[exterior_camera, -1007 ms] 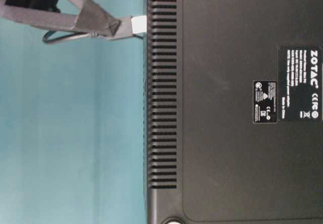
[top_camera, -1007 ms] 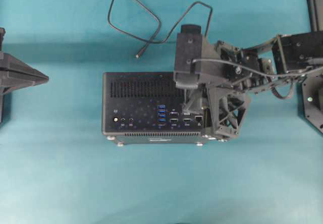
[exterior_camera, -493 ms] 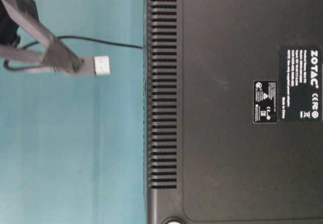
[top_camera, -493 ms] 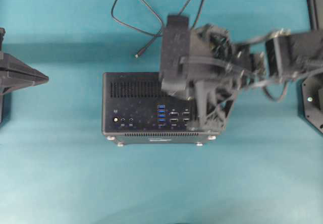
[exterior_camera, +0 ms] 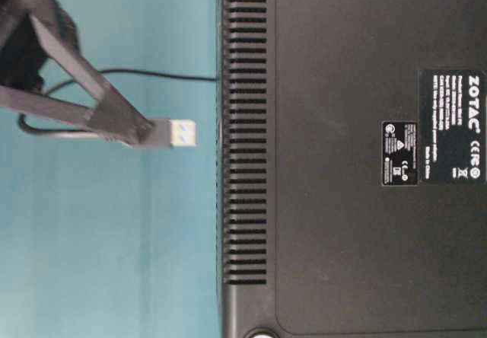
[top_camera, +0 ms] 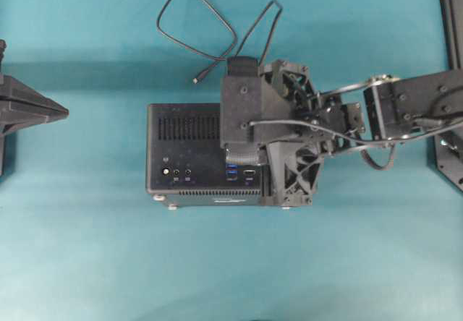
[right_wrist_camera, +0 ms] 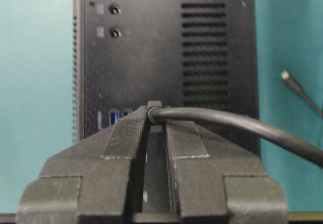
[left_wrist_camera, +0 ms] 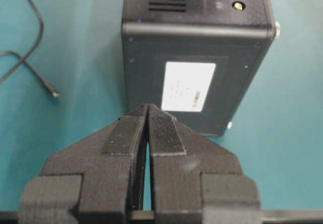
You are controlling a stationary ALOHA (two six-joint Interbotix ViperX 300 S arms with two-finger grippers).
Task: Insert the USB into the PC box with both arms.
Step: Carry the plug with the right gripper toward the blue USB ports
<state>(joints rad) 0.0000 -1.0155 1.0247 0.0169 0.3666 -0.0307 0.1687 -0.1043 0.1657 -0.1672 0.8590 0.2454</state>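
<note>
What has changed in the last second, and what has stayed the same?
The right gripper, shut on the USB, moved leftward over the PC box toward the blue ports. In the table-level view the plug came away from the box's edge and shifted down. The left gripper, the box and the cable's small tip stayed put.

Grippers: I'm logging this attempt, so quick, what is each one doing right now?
Left gripper: shut, holding nothing, short of the PC box.
Right gripper: shut on the USB, plug not yet in the box.
</note>
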